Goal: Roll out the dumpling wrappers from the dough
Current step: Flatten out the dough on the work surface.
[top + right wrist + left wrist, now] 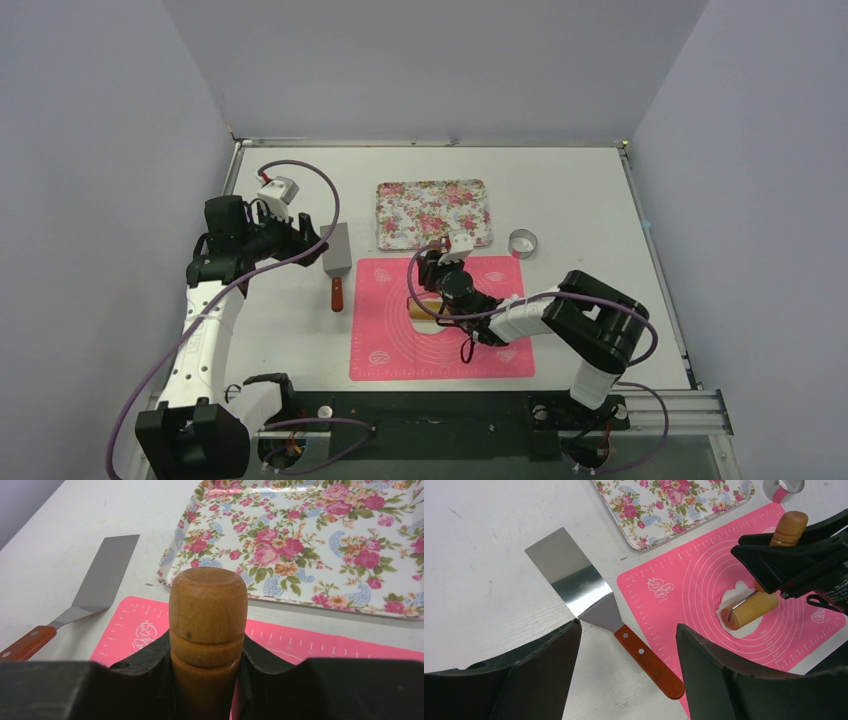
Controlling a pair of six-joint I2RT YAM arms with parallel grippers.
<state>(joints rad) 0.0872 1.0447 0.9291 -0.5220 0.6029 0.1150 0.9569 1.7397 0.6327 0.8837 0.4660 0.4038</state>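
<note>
Dough (pixel 744 630) lies as a small, uneven white patch near the middle of the pink mat (pixel 400 350). It is pressed partly flat, and the wooden barrel of the roller (pixel 751 610) rests on top of it. The right claw (pixel 207 652) is closed narrow around the roller's handle. In the right wrist view the rounded handle end stands up between the two fingers, which touch it on each side.

From this claw the dough is lower down and toward the near edge of the mat, directly under the barrel. The handle points toward the far edge of the mat, while the barrel seems to lie across the mat, from its left side to its right side. So I judge that the next stroke should go along the handle line. White dough shows on both sides of the barrel, so either direction has material to flatten.

The right arm is clearly the nearer one, as it reaches over the mat. The left claw (pixel 626 680) is spread wide and holds nothing. It hangs outside the left edge of the mat, above the spatula (pixel 574 582) lying there. Beyond the far edge of the mat are the flowered tray (pixel 382 215) and, more to the right, the ring cutter (pixel 522 243). No dumpling wrappers are visible, so the rolling looks to be at an early stage.
</note>
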